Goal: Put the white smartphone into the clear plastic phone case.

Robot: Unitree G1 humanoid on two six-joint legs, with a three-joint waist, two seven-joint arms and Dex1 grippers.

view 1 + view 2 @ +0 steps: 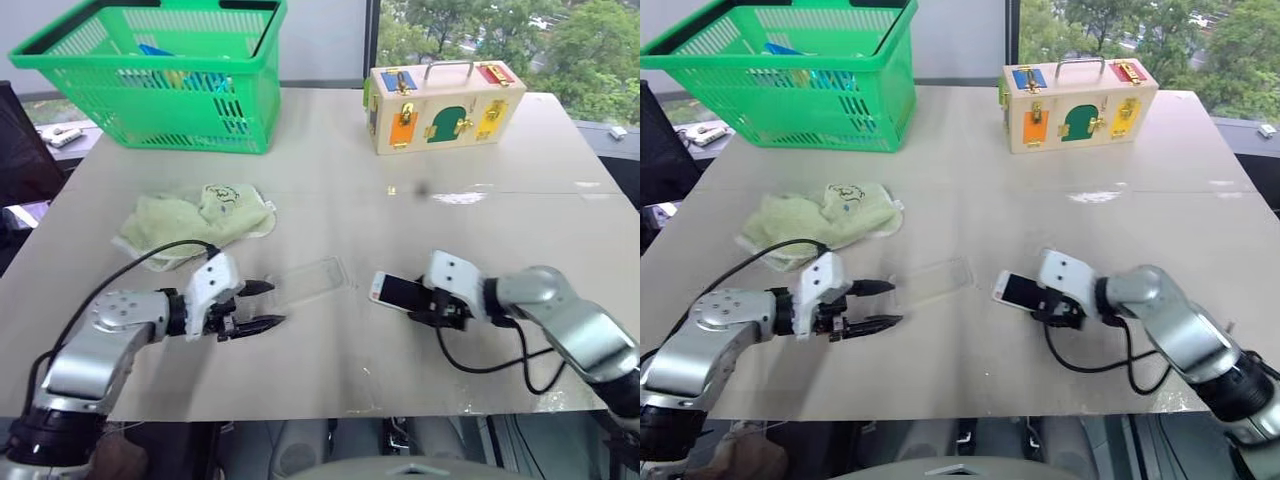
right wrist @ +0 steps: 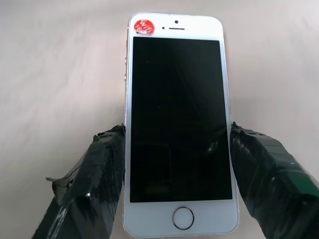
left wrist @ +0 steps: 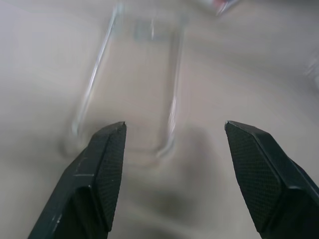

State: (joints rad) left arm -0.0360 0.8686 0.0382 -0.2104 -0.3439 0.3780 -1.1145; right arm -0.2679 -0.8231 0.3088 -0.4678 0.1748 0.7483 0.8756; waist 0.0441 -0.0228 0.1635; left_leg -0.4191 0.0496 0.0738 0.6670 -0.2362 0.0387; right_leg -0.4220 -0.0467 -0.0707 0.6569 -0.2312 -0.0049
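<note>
While right gripper [image 2: 177,149] clamps phone [image 2: 177,119], left gripper [image 3: 174,149], fingers apart, should pin case [image 1: 310,282]; then seat phone squarely.

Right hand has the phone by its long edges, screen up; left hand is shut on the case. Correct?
Not quite: the left hand is open, its fingers out of line with the near end of the case, not shut on it, as the left wrist view shows. The right hand does hold the phone by its long edges, screen up.
</note>
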